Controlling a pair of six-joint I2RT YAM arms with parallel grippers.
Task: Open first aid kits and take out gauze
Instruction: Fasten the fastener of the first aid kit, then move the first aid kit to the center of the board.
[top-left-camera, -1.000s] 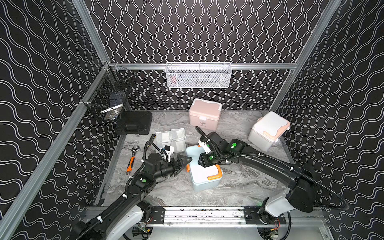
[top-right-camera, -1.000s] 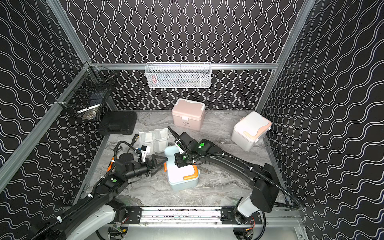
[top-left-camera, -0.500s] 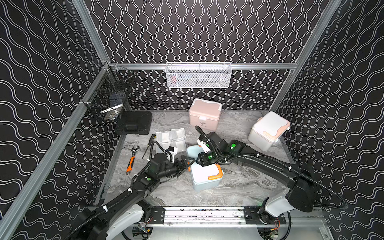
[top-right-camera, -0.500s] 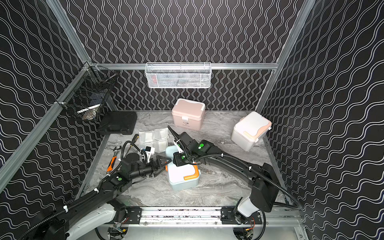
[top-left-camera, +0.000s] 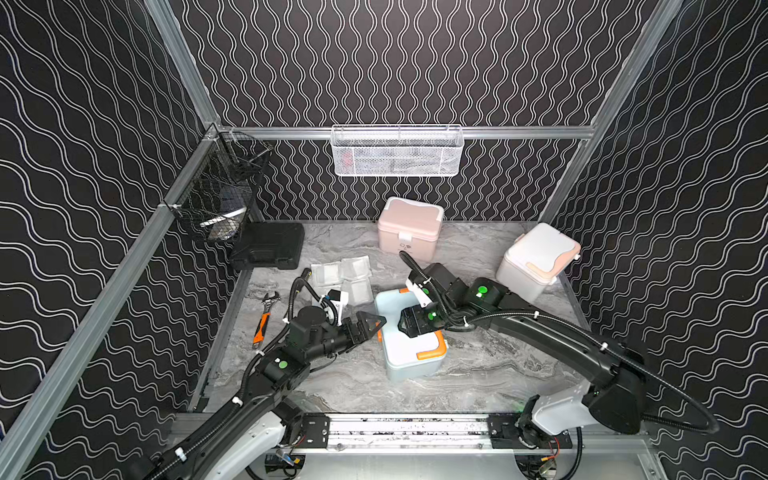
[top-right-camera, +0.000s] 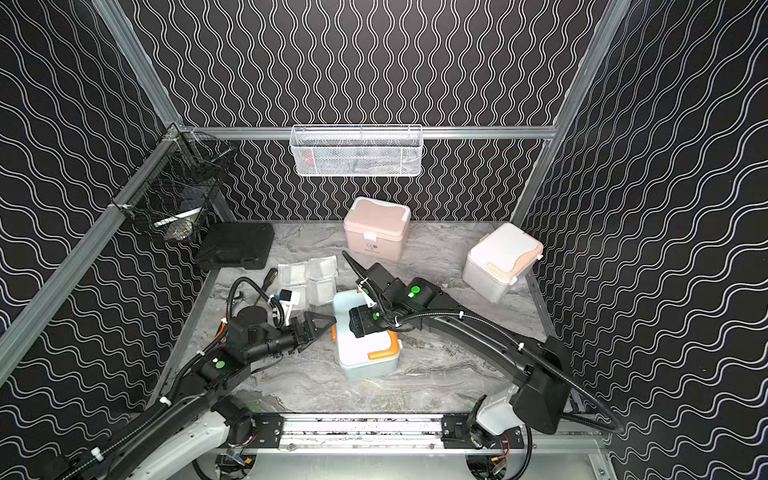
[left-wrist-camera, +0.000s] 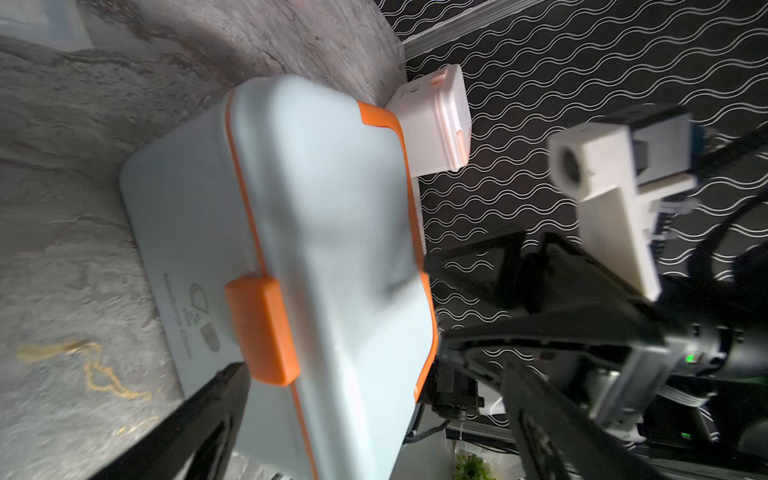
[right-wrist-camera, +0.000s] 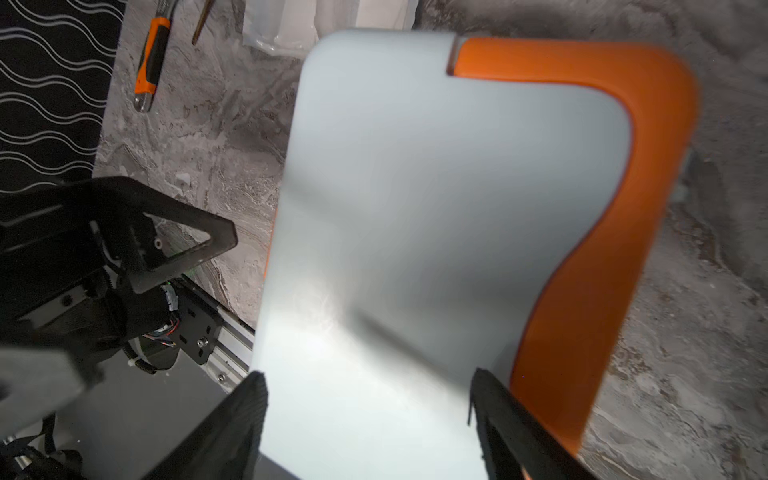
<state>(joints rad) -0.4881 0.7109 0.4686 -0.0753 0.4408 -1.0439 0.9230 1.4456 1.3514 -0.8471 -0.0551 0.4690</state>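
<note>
Found pale blue-grey kit (top-left-camera: 409, 353) mid-table, lid down, orange latch (left-wrist-camera: 262, 328) on its 9 o'clock side. Noted right gripper (right-wrist-camera: 368, 390) directly above the lid, fingers (right-wrist-camera: 232, 432) spread wide, grasping nothing. Noted left gripper (top-left-camera: 372, 323) at the kit's 9 o'clock, fully spread and empty, one finger (left-wrist-camera: 216, 403) just beside the latch; contact not determinable. Logged gauze packets (top-left-camera: 343, 274) at the kit's 11 o'clock, clear of both grippers. Recorded pink kit (top-left-camera: 409, 226) at 12 o'clock, white kit (top-left-camera: 536, 259) at 2 o'clock.

Bright, even light; wrist views blur the blue-grey kit (left-wrist-camera: 332, 208).
</note>
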